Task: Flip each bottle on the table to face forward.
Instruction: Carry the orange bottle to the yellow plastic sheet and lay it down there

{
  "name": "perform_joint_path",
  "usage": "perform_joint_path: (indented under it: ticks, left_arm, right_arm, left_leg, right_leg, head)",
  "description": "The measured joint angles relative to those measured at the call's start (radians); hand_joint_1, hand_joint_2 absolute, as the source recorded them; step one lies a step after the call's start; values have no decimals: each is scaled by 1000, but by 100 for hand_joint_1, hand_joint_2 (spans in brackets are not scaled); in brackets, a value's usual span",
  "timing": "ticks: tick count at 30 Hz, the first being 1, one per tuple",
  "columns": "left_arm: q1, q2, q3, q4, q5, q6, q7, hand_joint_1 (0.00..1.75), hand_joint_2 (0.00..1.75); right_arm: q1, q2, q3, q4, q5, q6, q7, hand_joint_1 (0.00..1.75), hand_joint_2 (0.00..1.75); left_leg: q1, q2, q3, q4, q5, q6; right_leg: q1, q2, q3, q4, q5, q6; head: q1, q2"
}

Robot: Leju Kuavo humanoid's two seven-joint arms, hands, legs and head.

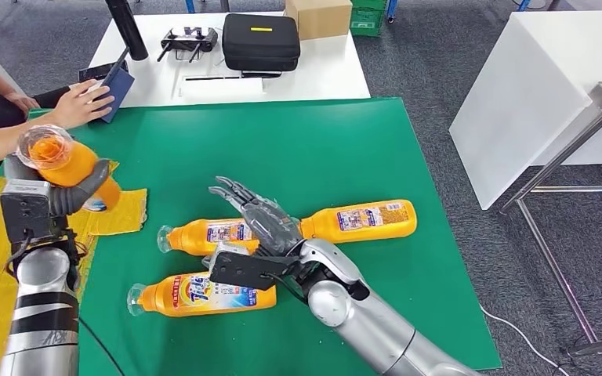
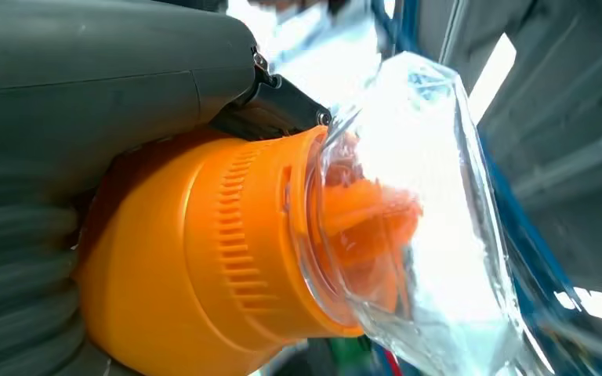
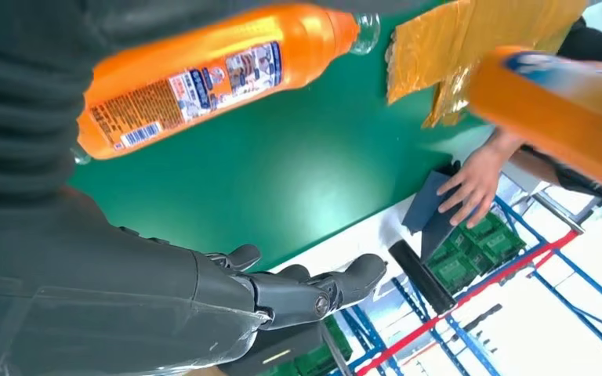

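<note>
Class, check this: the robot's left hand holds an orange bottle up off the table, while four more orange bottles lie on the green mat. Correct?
Not quite. The head view shows three orange bottles lying on the green mat, not four. The left hand does hold an orange bottle up off the table.

Four orange bottles, clear caps, printed labels
Raised bottle (image 1: 67,163): gripped by left hand (image 1: 74,196) above table's left edge, tilted, cap (image 2: 407,227) toward camera, over yellow sheet
Middle bottle (image 1: 208,233): on its side on green mat, cap pointing left, label up, partly hidden under right hand (image 1: 262,215)
Right bottle (image 1: 360,220): on its side, base pointing right, label up, neck end hidden behind right hand
Near bottle (image 1: 200,294): on its side, closest to robot, cap left, colourful label up
</note>
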Motion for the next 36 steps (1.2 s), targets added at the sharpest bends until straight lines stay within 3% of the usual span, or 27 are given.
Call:
perform_joint_path:
  ticks: [4,7,11,18,30,31,33,34,35,36]
  left_arm:
    - [6,11,3,-2,-307,137,50,175,175]
    - [12,29,-26,35,-633,176,194,175,175]
    - [13,58,-73,124,-820,208,294,175,175]
    - [10,100,-150,304,-950,203,386,175,175]
    - [-70,117,-246,567,-936,146,376,175,175]
    - [-77,117,-249,578,-936,144,376,143,175]
    - [-90,118,-254,598,-935,135,376,56,175]
    - [-98,119,-258,609,-936,124,379,12,131]
    - [-107,121,-262,621,-939,108,383,0,87]
    - [-117,122,-266,636,-942,89,388,0,44]
  right_arm:
    - [12,-6,4,-13,-12,20,-3,0,0]
    - [16,-17,20,-24,-38,45,1,0,0]
    - [20,-34,40,-34,-56,57,9,0,175]
    - [8,-65,82,-35,-64,93,55,0,175]
    - [-105,-120,244,22,-64,250,156,0,175]
    - [-111,-122,254,28,-64,251,157,0,175]
    - [-122,-125,270,40,-65,255,162,0,175]
    - [-128,-125,278,48,-66,258,166,0,175]
    - [-134,-124,286,58,-66,262,171,0,175]
    - [-139,-120,295,72,-66,267,176,0,175]
  left_leg:
    - [0,-1,-1,0,0,0]
    - [-1,-2,-1,0,0,0]
    - [-1,-1,-1,0,0,0]
    - [-1,-1,-1,0,0,0]
    - [-1,-1,-1,0,0,0]
    - [-1,-1,-1,0,0,0]
    - [-1,-1,-1,0,0,0]
    - [-1,-1,-1,0,0,0]
    - [-1,-1,-1,0,0,0]
    - [-1,-1,-1,0,0,0]
  right_leg:
    - [-1,-1,0,0,0,0]
    - [-2,0,-1,0,0,0]
    - [-2,0,-1,0,0,0]
    - [-1,0,-1,0,0,0]
    - [-1,0,-1,0,0,0]
    - [-1,-1,-1,0,0,0]
    - [-1,-1,-1,0,0,0]
    - [-1,-1,-1,0,0,0]
    - [-1,-1,-1,0,0,0]
    - [-1,-1,-1,0,0,0]
  head:
    - [0,0]
    - [0,0]
    - [0,0]
    - [0,0]
    - [0,0]
    - [0,0]
    - [0,0]
    - [0,0]
    - [0,0]
    - [0,0]
